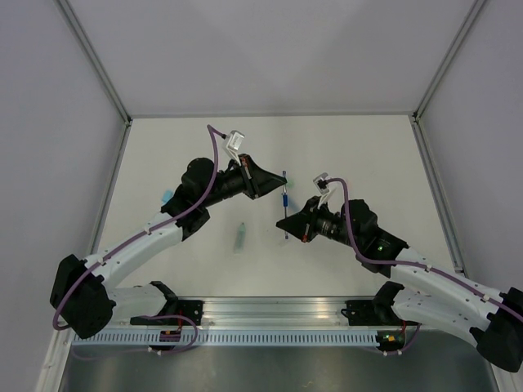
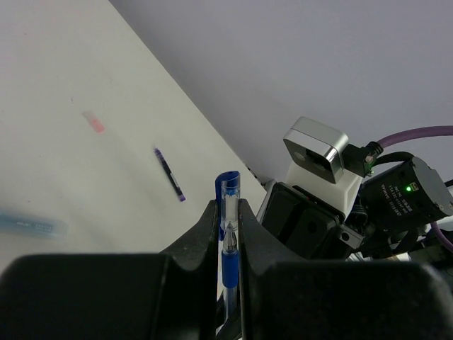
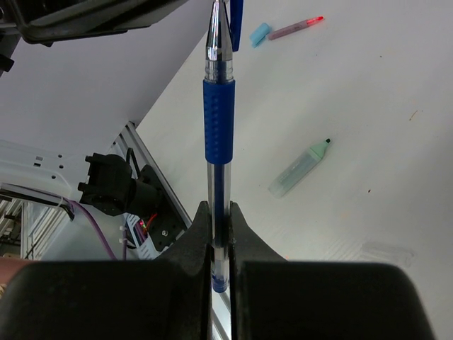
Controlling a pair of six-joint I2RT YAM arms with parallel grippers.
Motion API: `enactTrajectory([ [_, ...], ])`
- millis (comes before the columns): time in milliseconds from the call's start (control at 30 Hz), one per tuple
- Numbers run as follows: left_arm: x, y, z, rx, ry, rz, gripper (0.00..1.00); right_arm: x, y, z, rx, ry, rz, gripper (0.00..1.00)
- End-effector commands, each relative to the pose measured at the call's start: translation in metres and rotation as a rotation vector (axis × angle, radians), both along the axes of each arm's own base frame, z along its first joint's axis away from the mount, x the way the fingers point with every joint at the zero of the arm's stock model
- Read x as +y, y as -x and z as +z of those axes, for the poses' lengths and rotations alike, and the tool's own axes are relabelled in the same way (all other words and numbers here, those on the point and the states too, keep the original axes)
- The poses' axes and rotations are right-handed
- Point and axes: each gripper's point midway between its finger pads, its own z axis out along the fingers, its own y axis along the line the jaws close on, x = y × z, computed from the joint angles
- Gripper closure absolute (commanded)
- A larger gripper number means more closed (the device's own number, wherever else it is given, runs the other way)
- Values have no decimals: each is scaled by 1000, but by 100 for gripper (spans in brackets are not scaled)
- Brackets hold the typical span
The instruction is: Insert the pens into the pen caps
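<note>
A blue pen [image 1: 285,206] with a clear barrel and a blue grip [image 3: 219,120] is held above the table between the two arms. My right gripper [image 3: 219,210] is shut on the barrel's rear end. My left gripper [image 2: 228,207] is shut on a clear pen cap [image 2: 230,195] with a blue clip. The pen's metal tip sits inside that cap, between the left fingers. On the table lie a dark purple pen [image 2: 168,174], a pinkish cap [image 2: 93,123], a red-pink pen [image 3: 297,27] and a light blue cap [image 3: 260,33].
A mint-green tube with a dark tip [image 3: 300,168] lies on the table below the held pen, also seen in the top view [image 1: 239,237]. The right arm's wrist camera [image 2: 320,159] is close in front of the left gripper. Grey walls enclose the table.
</note>
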Motion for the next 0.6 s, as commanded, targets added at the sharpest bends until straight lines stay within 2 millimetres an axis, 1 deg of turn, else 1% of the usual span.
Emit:
enactTrajectory([
  [0, 4, 6, 10, -64, 2, -9, 98, 5, -4, 35, -60, -77, -7, 100],
  [167, 4, 9, 5, -61, 6, -26, 98, 5, -6, 35, -61, -77, -16, 100],
  [300, 3, 15, 0, -62, 1, -54, 98, 6, -7, 40, -66, -84, -19, 100],
  [567, 4, 27, -1, -82, 13, -101, 98, 6, -12, 49, -80, -79, -34, 100],
])
